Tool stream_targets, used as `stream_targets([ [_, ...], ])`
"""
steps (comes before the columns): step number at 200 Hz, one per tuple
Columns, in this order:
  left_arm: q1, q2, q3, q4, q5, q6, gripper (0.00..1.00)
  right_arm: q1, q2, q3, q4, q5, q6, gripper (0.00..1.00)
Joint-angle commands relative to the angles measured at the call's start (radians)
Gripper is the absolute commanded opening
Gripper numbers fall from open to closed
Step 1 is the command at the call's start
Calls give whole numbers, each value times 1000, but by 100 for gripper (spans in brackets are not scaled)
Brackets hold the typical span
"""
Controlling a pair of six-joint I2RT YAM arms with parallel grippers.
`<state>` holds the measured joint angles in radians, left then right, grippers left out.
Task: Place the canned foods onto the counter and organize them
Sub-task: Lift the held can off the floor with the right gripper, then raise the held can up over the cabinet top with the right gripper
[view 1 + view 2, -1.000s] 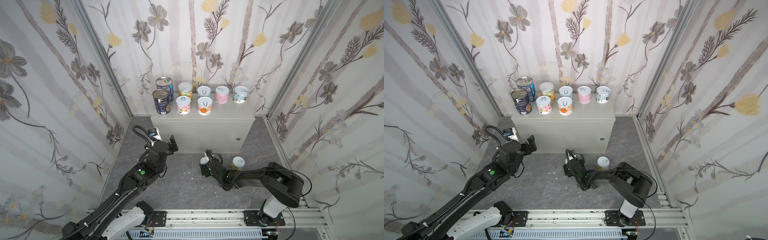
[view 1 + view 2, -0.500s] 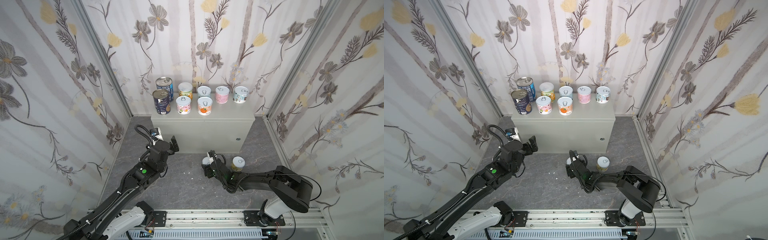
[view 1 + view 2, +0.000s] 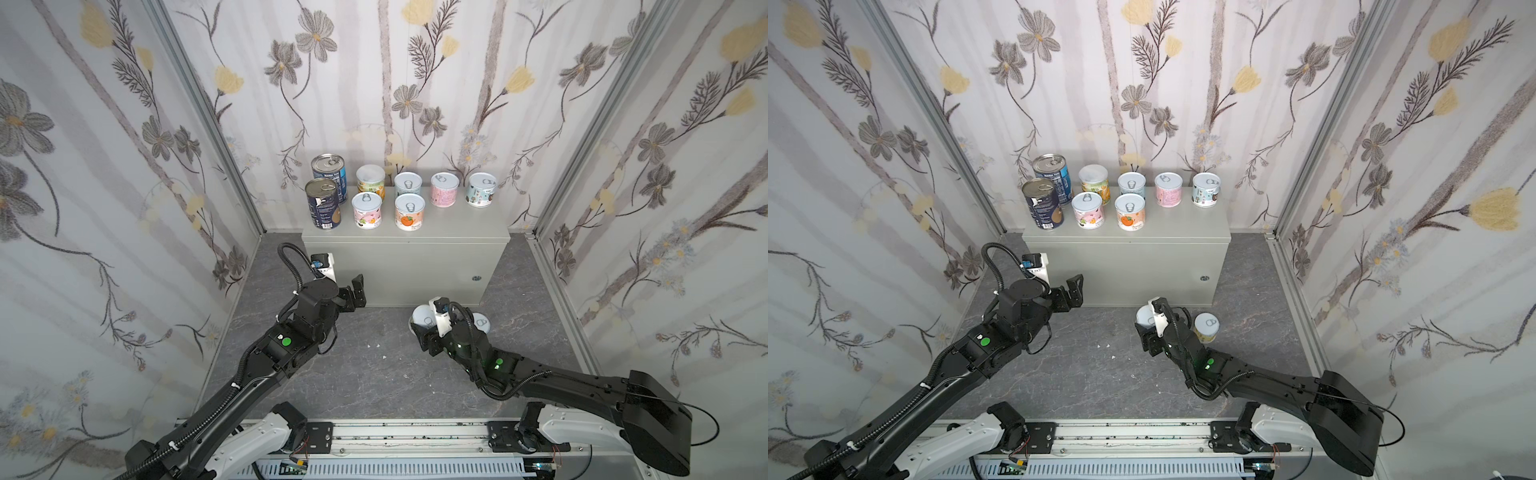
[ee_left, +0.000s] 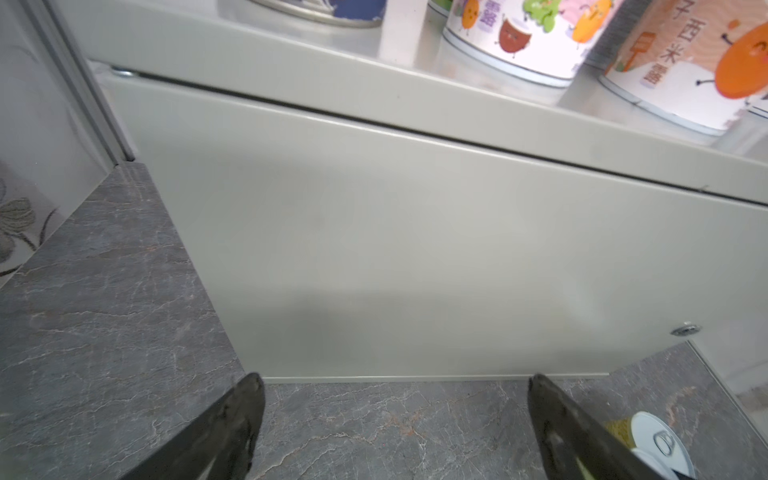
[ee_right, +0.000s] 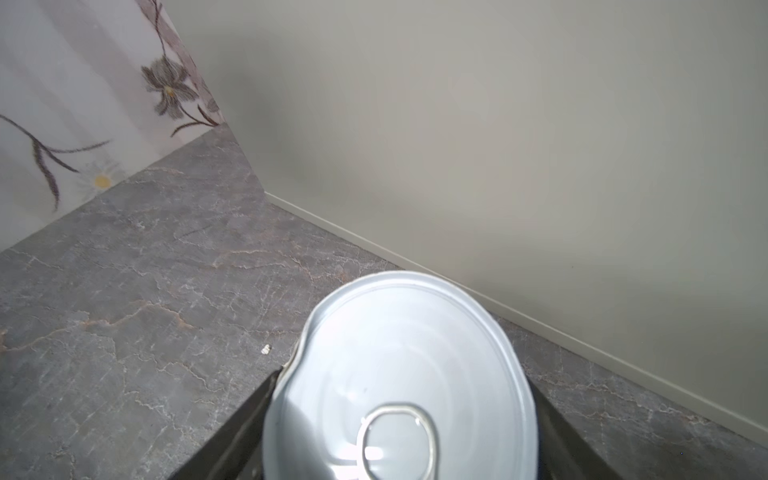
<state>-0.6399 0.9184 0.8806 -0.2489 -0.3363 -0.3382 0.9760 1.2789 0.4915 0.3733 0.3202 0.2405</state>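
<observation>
The counter [image 3: 457, 226] [image 3: 1183, 226] is a light-grey cabinet against the back wall. On its top stand two dark-blue cans [image 3: 323, 203] [image 3: 1042, 203] at the left and several short white-lidded cans [image 3: 409, 212] [image 3: 1130, 212] in two rows. My right gripper [image 3: 424, 328] [image 3: 1147, 322] [image 5: 405, 382] is shut on a short white-lidded can [image 3: 424, 319] [image 3: 1145, 314] [image 5: 399, 353] held above the floor in front of the counter. Another short can [image 3: 482, 322] [image 3: 1206, 326] [image 4: 660, 440] stands on the floor just to its right. My left gripper [image 3: 357, 291] [image 3: 1074, 289] [image 4: 395, 399] hangs open and empty before the counter's left front.
The dark marbled floor [image 3: 374, 365] runs between the arms and the counter front, which carries a small round lock [image 3: 477, 278] [image 4: 685, 330]. Flowered walls with metal corner posts [image 3: 552, 249] close in both sides. A rail [image 3: 395, 436] carrying the arm bases runs along the near edge.
The right jaws have closed on the short can, and gripper and can have shifted slightly right. The left gripper has edged a little to the right, still open.
</observation>
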Motion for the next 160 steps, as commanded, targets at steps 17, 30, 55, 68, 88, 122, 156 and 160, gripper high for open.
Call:
stream_targets([
  [17,0,-25,6,46,232,71,100,0,-127,28,-71,-12,-56,53],
  [30,0,-28,8,59,284,84,100,0,-170,40,-107,-10,-70,53],
  [55,-2,-20,16,75,363,97,100,0,-240,61,-155,0,-93,52],
  [68,-1,-11,21,81,389,97,100,-2,-271,71,-175,15,-99,52],
  [88,-4,2,25,102,432,97,100,-4,-309,98,-207,17,-114,51],
  [122,-11,30,35,129,479,96,100,-7,-343,166,-283,24,-135,51],
  [156,-17,40,33,141,458,94,100,-14,-373,234,-354,21,-142,49],
  [160,-19,39,32,143,454,93,100,-16,-376,246,-364,17,-143,49],
])
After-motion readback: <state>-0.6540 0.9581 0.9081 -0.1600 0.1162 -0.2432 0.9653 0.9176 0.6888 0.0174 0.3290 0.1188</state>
